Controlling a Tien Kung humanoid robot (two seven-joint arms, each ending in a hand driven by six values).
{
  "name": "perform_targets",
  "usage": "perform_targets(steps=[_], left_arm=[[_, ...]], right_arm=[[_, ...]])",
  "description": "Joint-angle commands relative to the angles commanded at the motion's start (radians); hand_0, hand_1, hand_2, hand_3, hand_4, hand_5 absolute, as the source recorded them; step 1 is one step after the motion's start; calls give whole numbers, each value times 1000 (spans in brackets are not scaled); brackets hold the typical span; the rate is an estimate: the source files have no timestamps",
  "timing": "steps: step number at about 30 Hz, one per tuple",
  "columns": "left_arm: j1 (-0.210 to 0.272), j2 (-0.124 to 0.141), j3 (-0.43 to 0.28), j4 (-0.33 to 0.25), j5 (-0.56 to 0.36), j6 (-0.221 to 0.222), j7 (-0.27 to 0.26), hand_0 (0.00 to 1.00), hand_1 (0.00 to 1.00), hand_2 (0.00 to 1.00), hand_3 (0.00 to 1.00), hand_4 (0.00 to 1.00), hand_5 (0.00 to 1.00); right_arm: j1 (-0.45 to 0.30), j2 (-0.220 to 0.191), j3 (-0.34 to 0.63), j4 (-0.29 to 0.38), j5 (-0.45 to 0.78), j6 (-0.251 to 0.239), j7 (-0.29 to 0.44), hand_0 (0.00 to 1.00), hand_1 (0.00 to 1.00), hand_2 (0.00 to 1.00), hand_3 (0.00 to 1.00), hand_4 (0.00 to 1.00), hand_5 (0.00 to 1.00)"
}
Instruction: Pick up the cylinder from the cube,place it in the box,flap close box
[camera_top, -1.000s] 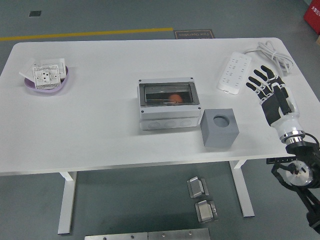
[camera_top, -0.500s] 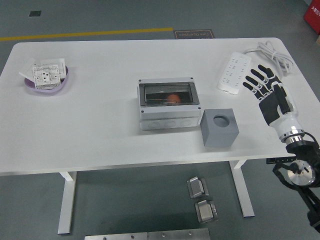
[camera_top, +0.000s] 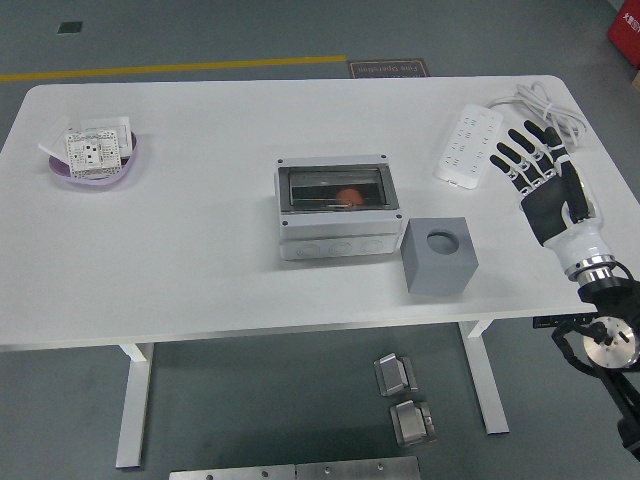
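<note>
The grey cube (camera_top: 439, 255) sat on the white tabletop (camera_top: 200, 250) just to the right of the grey box (camera_top: 340, 207), almost touching its front right corner, presumably so that a lift from the cube to the box would be a short one. The round socket in the cube's top face looked empty. An orange-red object, most likely the cylinder (camera_top: 349, 195), showed through the dark window of the box, so it appeared to lie inside already. The transparent flap (camera_top: 335, 188) seemed to lie flat over the opening, though whether it was fully latched could not be told from this view. Judged from that, the placing and probably the closing were done.

The right hand (camera_top: 545, 185) hovered over the tabletop's right edge, well apart from the cube and the box, just beside the white power strip (camera_top: 467, 147) and its coiled cable (camera_top: 545, 105). All 5 fingers (camera_top: 512, 156) were stretched out and spread, released, holding nothing and seemingly touching nothing. The open posture suited a hand with no grasp left to make. The left arm was out of view.

At the far left, a purple bowl (camera_top: 128, 168) held white socket plates (camera_top: 93, 147), taking no part in the task.
</note>
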Motion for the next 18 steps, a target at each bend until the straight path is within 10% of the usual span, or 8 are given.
perform_targets(steps=[18], left_arm=[[40, 23, -34, -15, 38, 1, 58, 634, 692, 623, 630, 699, 266]], right_arm=[[-10, 9, 14, 11, 60, 33, 9, 751, 688, 726, 717, 782, 519]])
